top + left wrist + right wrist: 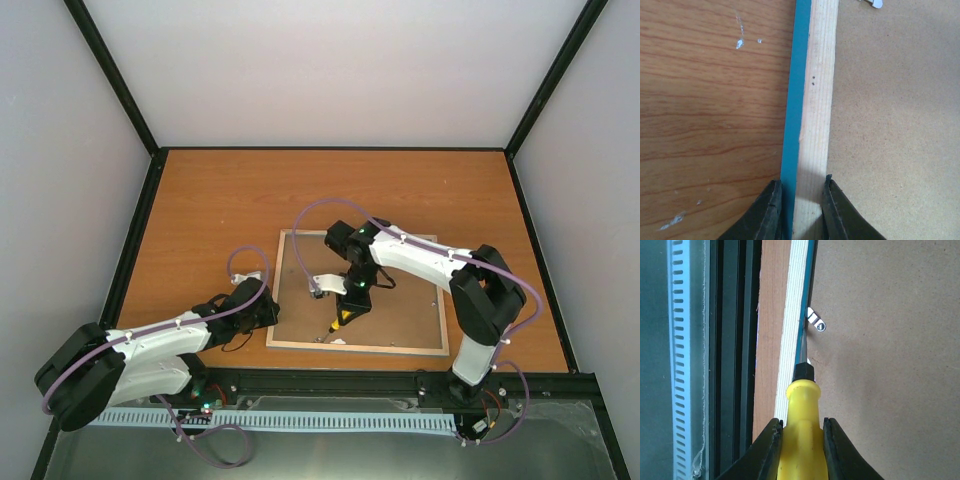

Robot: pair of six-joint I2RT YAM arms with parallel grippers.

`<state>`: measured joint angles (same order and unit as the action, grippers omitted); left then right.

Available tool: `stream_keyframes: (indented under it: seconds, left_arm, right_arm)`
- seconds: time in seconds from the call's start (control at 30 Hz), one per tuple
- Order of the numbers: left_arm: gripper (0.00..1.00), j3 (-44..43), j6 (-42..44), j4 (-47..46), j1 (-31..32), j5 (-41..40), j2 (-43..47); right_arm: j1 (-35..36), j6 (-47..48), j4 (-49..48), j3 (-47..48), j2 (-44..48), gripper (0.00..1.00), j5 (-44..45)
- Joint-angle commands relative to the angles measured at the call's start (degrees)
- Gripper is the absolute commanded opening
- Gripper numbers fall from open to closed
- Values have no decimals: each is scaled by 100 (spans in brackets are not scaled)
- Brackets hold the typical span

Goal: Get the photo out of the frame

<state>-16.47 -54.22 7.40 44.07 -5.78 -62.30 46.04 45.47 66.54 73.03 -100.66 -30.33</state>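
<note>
Top external: high, behind the table's near edge, looking down; far enough to take in the whole frame [400, 350].
Left wrist: very close, straight down on the frame's [815, 100] left rail.
Right wrist: very close, down along its near rail [795, 315].
Both wrist patches fall inside the top view.

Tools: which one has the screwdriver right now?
The right tool, closed on the yellow-handled screwdriver; the left tool instead clamps the frame at its wooden side rail.

the brown wooden table [200, 190] carries the frame [400, 349], lying back-up near its front edge.
</note>
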Motion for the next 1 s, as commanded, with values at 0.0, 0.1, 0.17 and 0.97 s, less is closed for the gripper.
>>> stream_keyframes:
  seconds: [0.0,0.1,0.17,0.97]
  left_arm:
    - [1,206,-300,227,-15,-20,-89]
    - [1,205,-294,227,-13,-20,-96]
    - [1,206,-291,227,-13,-20,-98]
    - [1,214,-300,227,-17,-20,-85]
  right_arm:
    - [47,26,-104,129,-145,3,-117]
    - [54,-47,-207,134,-157,3,-162]
    - [54,-78,-238,138,-171,3,-200]
    - [-70,-588,-383,431,-151,3,89]
